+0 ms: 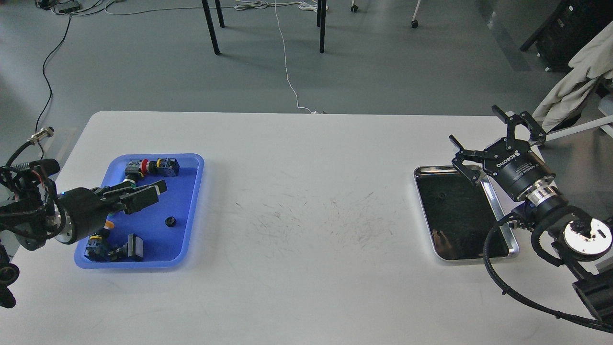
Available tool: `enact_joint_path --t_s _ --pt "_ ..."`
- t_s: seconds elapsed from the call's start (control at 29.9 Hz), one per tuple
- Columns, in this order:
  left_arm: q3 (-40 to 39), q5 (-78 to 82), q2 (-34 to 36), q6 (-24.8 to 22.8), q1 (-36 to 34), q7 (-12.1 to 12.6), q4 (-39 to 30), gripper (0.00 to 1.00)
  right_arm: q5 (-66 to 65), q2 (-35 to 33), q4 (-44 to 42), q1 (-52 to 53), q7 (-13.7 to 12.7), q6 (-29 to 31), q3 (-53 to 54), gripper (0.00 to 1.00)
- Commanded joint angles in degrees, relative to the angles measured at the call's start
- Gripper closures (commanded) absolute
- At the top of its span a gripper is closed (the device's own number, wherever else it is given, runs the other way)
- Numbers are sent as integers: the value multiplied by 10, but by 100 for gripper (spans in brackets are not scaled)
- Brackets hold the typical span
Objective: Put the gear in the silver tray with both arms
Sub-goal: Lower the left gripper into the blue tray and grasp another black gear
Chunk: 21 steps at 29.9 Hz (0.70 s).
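A small black gear [169, 221] lies in the blue plastic tray [187, 201] at the left. My left gripper [160, 190] reaches in low from the left over that tray. Its fingers point right, a little apart and empty, just above and left of the gear. The silver tray [479, 259] sits at the right, and a tiny dark piece [441, 195] lies on its dark bottom. My right gripper [483, 134] is open and empty. It hangs over the silver tray's far right corner, and its arm covers part of the right rim.
Several push-button switches lie in the blue tray, some along the far edge [152, 166] and some at the near left corner [112, 250]. The white table [306, 201] has scuff marks in the middle. Chair legs and cables are on the floor beyond.
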Motion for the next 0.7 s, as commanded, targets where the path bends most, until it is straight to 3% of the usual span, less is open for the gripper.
enact_joint_path --t_s 0.0,0.17,0.3,0.47,0.67 --pt "1 56 -32 2 0 -63 55 5 0 4 -1 -5 0 0 0 3" --pt "0 127 -71 7 -2 -130 125 5 -1 5 -1 -5 1 0 -1 3" --pt "1 177 -96 46 -5 -177 170 5 -2 5 0 -6 1 0 -1 3" --pt "0 202 -130 56 -8 -203 220 5 -3 4 0 -7 1 0 -1 3" --pt "2 205 -156 74 -8 -205 250 5 -9 5 0 -7 5 0 -1 3"
